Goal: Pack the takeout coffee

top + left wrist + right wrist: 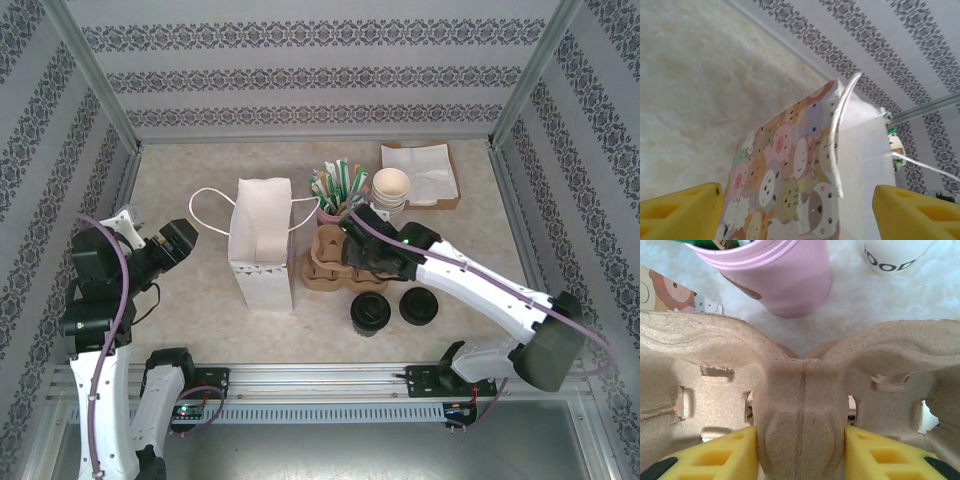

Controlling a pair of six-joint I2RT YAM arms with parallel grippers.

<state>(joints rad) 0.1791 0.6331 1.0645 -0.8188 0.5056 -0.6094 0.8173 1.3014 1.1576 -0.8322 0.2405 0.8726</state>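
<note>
**Carrier pinched by its post, coffee not yet loaded**

The right pincer [800, 434] is clamped on the pulp carrier [700, 390]. Its yellow fingers [715, 457] press against either flank of the centre post [800, 400]. The left pincer [797, 215] stands apart and holds nothing. The paper bag [785, 170] is straight ahead of it, with the cord handle [836, 145] hanging across its front.

The takeout coffee [370, 313] stands on the tabletop [200, 320] on the near side of the right pincer, toward the arm bases. It is close to the carrier but outside it. A loose black lid lies just to its right. From above, the coffee's lid hides most of its cup.

Several things could go wrong from here:
- The post is soft moulded pulp, so a hard squeeze may crush it and a weak one may let it slip out on a lift.
- Held at one central point, the carrier may tilt or swing.
- The pink cup [775, 275] stands just beyond the right pincer and the bag just to its left, so a careless sweep could topple either.
- Nothing steadies the bag, and a nudge at its rim could fold it or knock it over.
- If the carrier goes in empty, the coffee is left behind.
</note>
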